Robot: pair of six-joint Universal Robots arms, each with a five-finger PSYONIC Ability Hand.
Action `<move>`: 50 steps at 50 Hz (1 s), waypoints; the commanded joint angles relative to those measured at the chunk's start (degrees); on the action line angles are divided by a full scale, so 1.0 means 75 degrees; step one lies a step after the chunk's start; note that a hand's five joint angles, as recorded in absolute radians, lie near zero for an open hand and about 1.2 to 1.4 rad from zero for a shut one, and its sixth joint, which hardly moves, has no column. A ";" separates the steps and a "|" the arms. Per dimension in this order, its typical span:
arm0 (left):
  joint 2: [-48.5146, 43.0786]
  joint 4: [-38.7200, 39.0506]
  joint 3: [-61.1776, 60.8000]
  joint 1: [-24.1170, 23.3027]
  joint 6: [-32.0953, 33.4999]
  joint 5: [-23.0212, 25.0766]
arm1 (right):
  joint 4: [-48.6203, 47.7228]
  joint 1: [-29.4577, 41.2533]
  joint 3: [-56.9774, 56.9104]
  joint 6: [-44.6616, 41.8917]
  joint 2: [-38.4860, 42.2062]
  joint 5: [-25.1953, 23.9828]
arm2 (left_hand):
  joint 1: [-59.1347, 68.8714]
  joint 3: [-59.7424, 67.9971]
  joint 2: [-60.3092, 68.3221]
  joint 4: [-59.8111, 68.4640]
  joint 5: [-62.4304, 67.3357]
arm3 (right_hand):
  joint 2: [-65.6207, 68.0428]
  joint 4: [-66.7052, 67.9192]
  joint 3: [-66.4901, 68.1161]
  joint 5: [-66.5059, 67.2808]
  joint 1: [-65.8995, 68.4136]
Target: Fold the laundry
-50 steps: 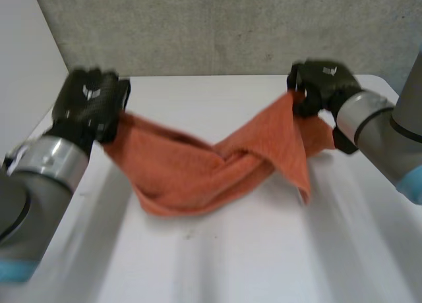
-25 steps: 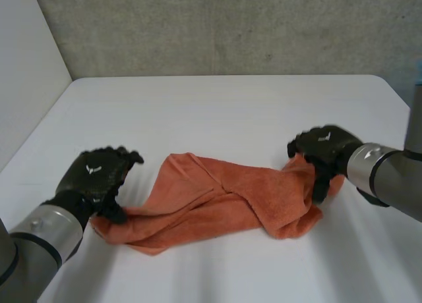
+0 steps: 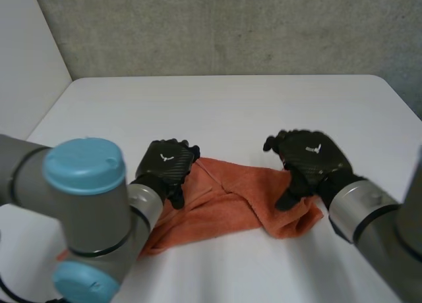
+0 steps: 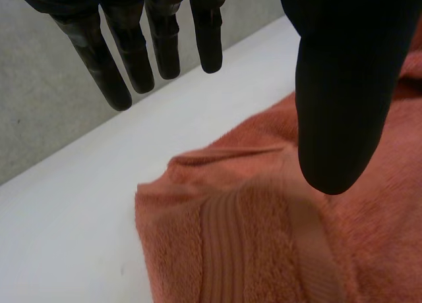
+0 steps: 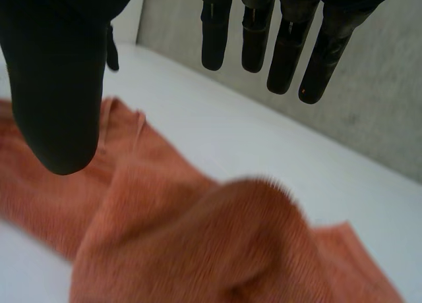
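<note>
both left hand (image 3: 168, 163) and right hand (image 3: 310, 158), unclenched, hover over orange towel (image 3: 231, 201).

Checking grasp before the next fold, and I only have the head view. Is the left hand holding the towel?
Observer: No. In the left wrist view, the left hand has straight fingers set apart from the thumb, with nothing pinched.
Operator: And the right hand?
Observer: The right hand is open too. Its fingers are straight above the towel.
Operator: What's under the left palm?
Observer: A towel corner with its ribbed band, lying on the white table.
</note>
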 commanded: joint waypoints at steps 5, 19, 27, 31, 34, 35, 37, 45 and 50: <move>-0.1045 0.0008 0.0780 -0.0028 0.0015 -0.0257 | -0.0452 0.0243 -0.0135 -0.0078 0.1662 0.0525 | 0.1990 0.1983 0.1985 0.1986 0.1974 | -0.0135 -0.0006 -0.0082 -0.0049 0.0224; -0.1373 -0.0015 0.0886 0.0007 0.0062 -0.0210 | -0.1166 0.0173 -0.0557 -0.0686 0.2461 0.0701 | 0.5328 0.5321 0.5323 0.5323 0.5311 | 0.6017 0.6145 0.6070 0.6102 0.6376; -0.1513 0.0043 0.1318 0.0101 0.0482 -0.0175 | -0.1765 0.0103 -0.1129 -0.1717 0.2402 0.0748 | 0.7733 0.7725 0.7727 0.7728 0.7716 | 0.7730 0.7858 0.7783 0.7815 0.8088; -0.1596 0.0137 0.1718 0.0300 0.0964 -0.0175 | -0.1777 0.0103 -0.1705 -0.2117 0.2402 0.0760 | 0.7733 0.7725 0.7727 0.7728 0.7716 | 0.7730 0.7858 0.7783 0.7815 0.8088; -0.1619 0.0641 0.2210 0.0558 0.1445 -0.0186 | -0.1801 0.0103 -0.2479 -0.2422 0.2391 0.0760 | 0.7733 0.7725 0.7727 0.7728 0.7716 | 0.7730 0.7858 0.7783 0.7815 0.8088; -0.1550 0.1012 0.2431 0.0732 0.1642 -0.0186 | -0.1812 0.0103 -0.2943 -0.2457 0.2368 0.0702 | 0.7733 0.7725 0.7727 0.7728 0.7716 | 0.7730 0.7858 0.7783 0.7815 0.8088; -0.1398 0.1399 0.2607 0.0931 0.1783 -0.0175 | -0.1859 0.0103 -0.3393 -0.2434 0.2320 0.0654 | 0.7733 0.7725 0.7727 0.7728 0.7716 | 0.7730 0.7858 0.7783 0.7815 0.8088; -0.0028 0.2387 0.2516 0.1214 0.1131 -0.0222 | -0.1918 0.0243 -0.4436 -0.2446 0.1570 0.0467 | 0.7733 0.7725 0.7727 0.7728 0.7716 | 0.7730 0.7858 0.7783 0.7815 0.8088; 0.0455 0.2247 0.1765 0.1179 0.0167 -0.0175 | -0.1590 0.0302 -0.4014 -0.2399 0.0949 0.0420 | 0.2151 0.2144 0.2146 0.2146 0.2134 | 0.7730 0.7858 0.7783 0.7815 0.8088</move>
